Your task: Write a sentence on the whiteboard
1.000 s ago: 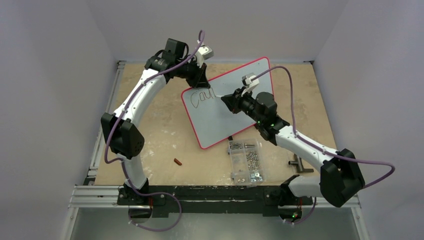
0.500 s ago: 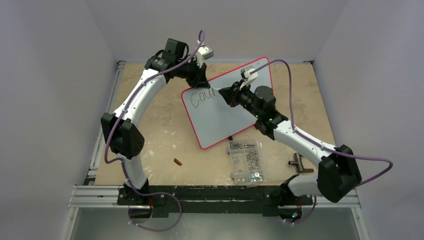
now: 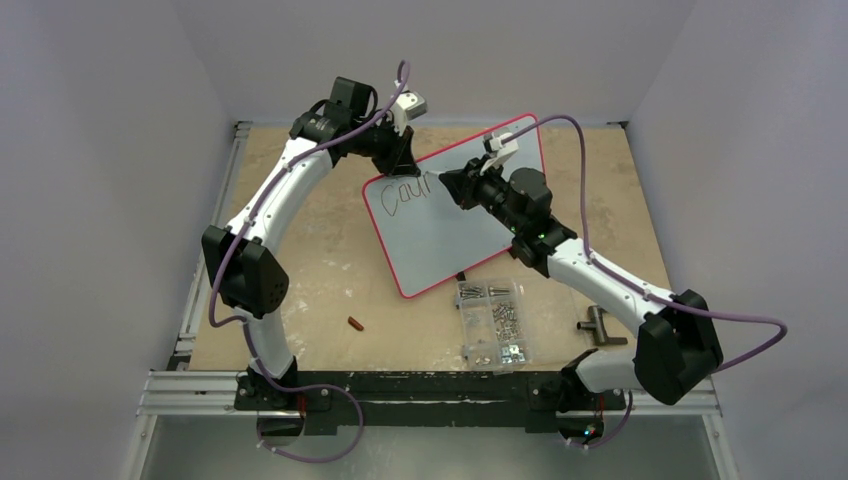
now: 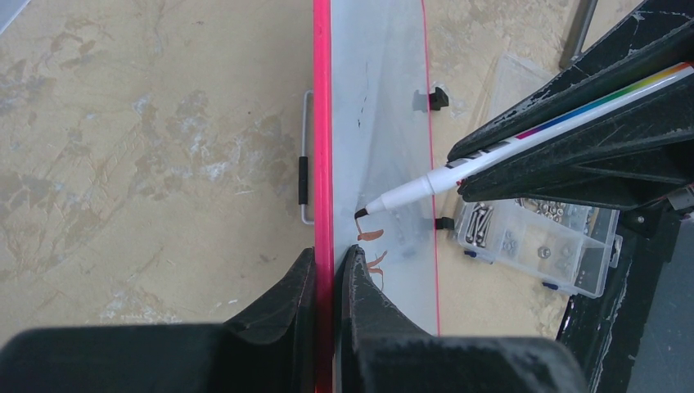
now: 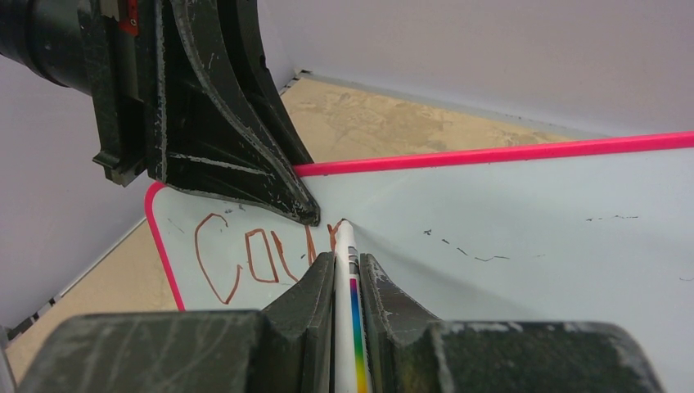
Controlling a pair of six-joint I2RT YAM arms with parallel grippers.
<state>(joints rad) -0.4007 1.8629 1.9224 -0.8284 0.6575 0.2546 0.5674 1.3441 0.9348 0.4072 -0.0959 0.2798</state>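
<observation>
The whiteboard lies tilted on the table, white with a red-pink rim. My left gripper is shut on the whiteboard's far rim, one finger on each side. My right gripper is shut on a white marker with a rainbow stripe. The marker tip touches the board at the end of the sentence, which reads "Cour" in brownish strokes near the top left corner.
A clear compartment box of screws sits just below the whiteboard. A small red-brown piece lies on the table at the left, a dark T-shaped tool at the right. Black clips line one board edge.
My right gripper with the marker has moved up and slightly left across the board, adding a stroke after "Cou". The left arm has not moved.
</observation>
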